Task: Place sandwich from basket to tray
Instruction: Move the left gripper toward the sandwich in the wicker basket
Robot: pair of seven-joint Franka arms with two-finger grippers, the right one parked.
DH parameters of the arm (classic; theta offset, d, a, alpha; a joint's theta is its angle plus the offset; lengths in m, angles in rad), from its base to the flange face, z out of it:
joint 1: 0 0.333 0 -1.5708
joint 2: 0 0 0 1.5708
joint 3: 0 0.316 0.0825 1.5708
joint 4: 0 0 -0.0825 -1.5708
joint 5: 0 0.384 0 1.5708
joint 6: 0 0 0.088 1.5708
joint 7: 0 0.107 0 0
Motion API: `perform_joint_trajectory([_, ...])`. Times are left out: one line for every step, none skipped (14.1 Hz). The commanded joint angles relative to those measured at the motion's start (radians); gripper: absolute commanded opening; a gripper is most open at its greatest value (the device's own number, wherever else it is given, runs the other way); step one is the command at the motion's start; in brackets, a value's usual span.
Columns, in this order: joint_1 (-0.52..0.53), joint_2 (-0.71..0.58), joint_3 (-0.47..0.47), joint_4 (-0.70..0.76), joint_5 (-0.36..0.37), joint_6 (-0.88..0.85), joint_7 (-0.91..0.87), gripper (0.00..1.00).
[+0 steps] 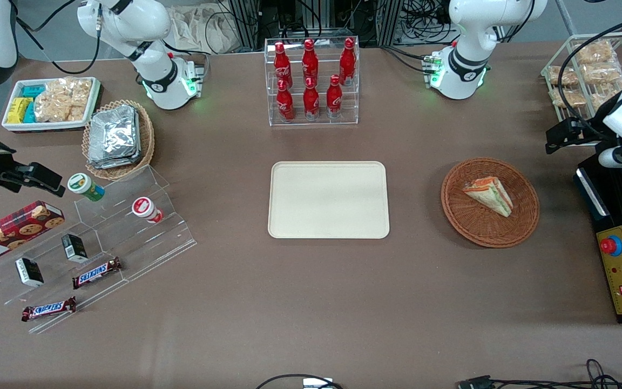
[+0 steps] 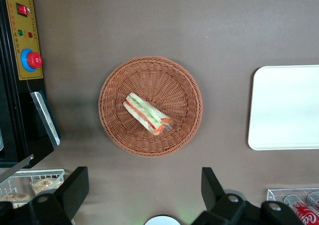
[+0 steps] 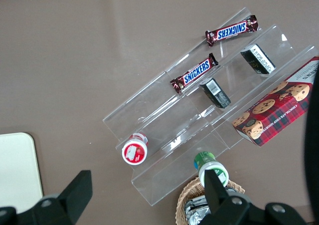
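Sandwich in the basket, gripper open above it.

From the front I see the sandwich [image 1: 488,196] lying in the basket [image 1: 473,227] on the desk [image 1: 311,302], toward the working arm's end, with the bare tray [image 1: 328,200] well apart at the desk's middle. My gripper [image 1: 565,138] hangs near the basket, at the desk's edge. On the left wrist camera my gripper [image 2: 142,187] stands wide, holding nothing, its fingers [image 2: 75,187] spread narrower than the basket [image 2: 119,130]; the sandwich [image 2: 148,113] lies near the basket's middle, the tray [image 2: 284,108] apart.

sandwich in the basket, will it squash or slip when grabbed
The sandwich looks soft, so a hard pinch would likely squash it. Its clear wrap may be slippery. Lying flat in the basket, it shouldn't roll. The open gripper hangs above.
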Motion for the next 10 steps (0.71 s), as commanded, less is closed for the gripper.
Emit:
perform_joint_trajectory([-0.006, 0.006, 0.005, 0.028, -0.002, -0.023, -0.007, 1.00])
perform_joint_trajectory([-0.006, 0.010, 0.005, 0.032, -0.006, -0.023, -0.009, 1.00])
perform_joint_trajectory([-0.006, 0.013, 0.005, 0.037, -0.003, -0.023, -0.008, 1.00])
perform_joint_trajectory([-0.007, 0.018, 0.005, 0.037, 0.003, -0.023, -0.009, 1.00])
perform_joint_trajectory([-0.007, 0.021, 0.003, 0.029, 0.006, -0.024, -0.014, 1.00])
perform_joint_trajectory([-0.007, 0.023, 0.005, 0.023, 0.008, -0.024, -0.053, 1.00])
perform_joint_trajectory([-0.001, 0.021, 0.006, 0.006, 0.008, -0.020, -0.090, 1.00])
perform_joint_trajectory([0.003, 0.009, 0.009, -0.030, 0.006, -0.004, -0.101, 1.00])
perform_joint_trajectory([0.005, 0.004, 0.011, -0.060, 0.006, 0.012, -0.104, 1.00])
perform_joint_trajectory([0.005, -0.006, 0.011, -0.116, 0.006, 0.052, -0.119, 1.00])
